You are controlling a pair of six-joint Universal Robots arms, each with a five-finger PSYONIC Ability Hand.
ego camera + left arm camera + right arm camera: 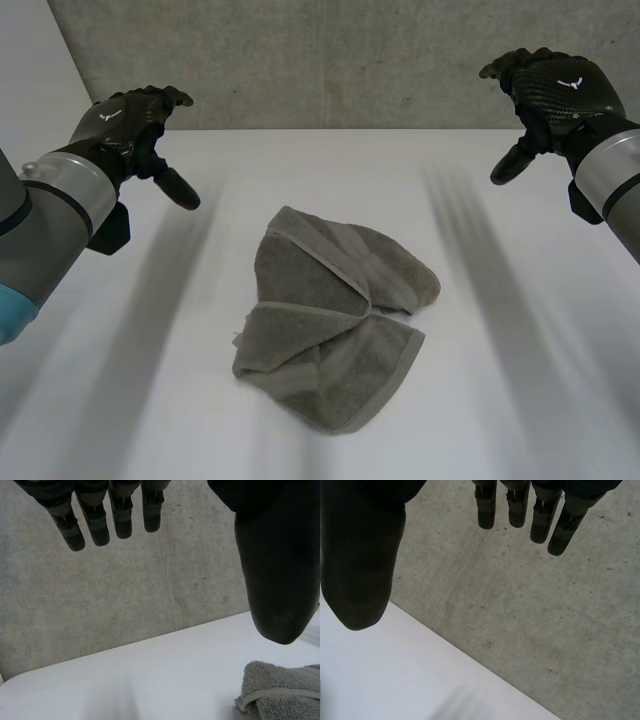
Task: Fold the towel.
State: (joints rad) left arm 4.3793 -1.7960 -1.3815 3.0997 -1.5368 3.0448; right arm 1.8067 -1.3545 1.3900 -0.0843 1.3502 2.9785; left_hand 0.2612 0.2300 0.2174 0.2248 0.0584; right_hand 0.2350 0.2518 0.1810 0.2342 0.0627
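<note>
While the grey towel point(335, 325) lies in a rumpled heap near the middle of the white desk point(520, 400), both hands hang in the air well apart from it. Its layers are folded loosely over one another, with hemmed edges crossing the top and one thick flap lying toward the near side. The left hand point(130, 125) is raised over the far left part of the desk, its fingers point(95, 525) straight and slightly spread, its thumb point(277, 580) held away from them, gripping nothing. In the left wrist view a corner of the towel lies on the desk past the thumb's tip, apart from it. The right hand point(555, 90) is raised at the far right and is likewise relaxed and empty, its fingers point(517, 510) straight and its thumb point(362, 555) held wide of them. A grey concrete wall point(330, 60) stands behind the desk.
</note>
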